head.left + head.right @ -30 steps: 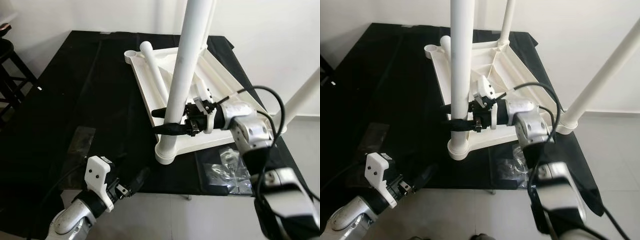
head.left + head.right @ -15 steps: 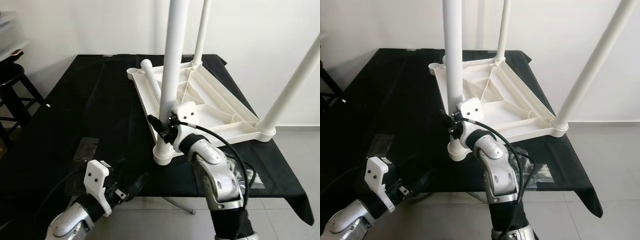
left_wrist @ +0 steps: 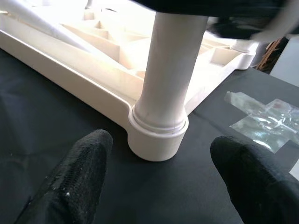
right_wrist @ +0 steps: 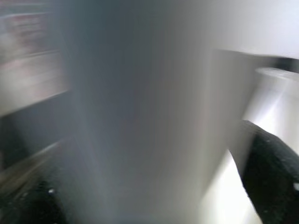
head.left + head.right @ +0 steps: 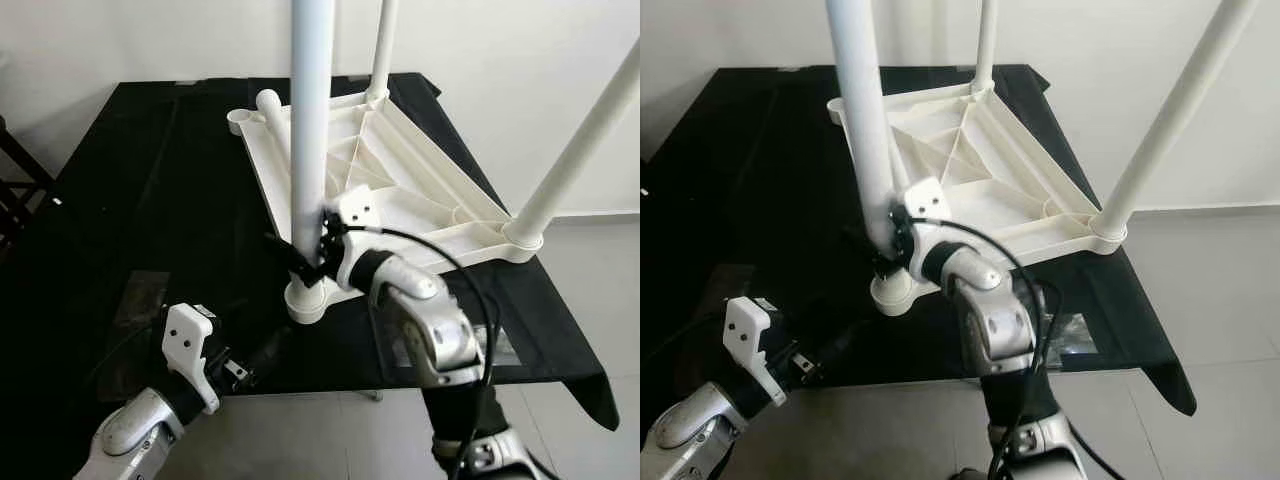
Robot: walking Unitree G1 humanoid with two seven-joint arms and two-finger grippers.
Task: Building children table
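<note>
A white children's table top (image 5: 400, 200) lies upside down on a black cloth. Three white legs stand up from its corners. The near-left leg (image 5: 310, 120) sits in its corner socket (image 5: 307, 300); in the left wrist view that socket (image 3: 159, 140) is close in front. My right gripper (image 5: 300, 262) is open around this leg just above the socket, one black finger on each side. A loose white leg (image 5: 272, 108) lies on the top beside the bare far-left socket (image 5: 240, 120). My left gripper (image 5: 262, 352) hovers low before the near table edge, open, its fingers (image 3: 79, 177) spread wide.
A clear plastic bag with small parts (image 5: 492, 342) lies on the cloth behind my right arm, and also appears as a bag (image 3: 261, 116) in the left wrist view. Another clear sheet (image 5: 140, 300) lies near left. A dark stool (image 5: 20, 190) stands at the left edge. White wall behind.
The camera has shifted. My right arm has swung from the table's right side round to the front, its gripper staying around the near leg. The left gripper has hardly moved.
</note>
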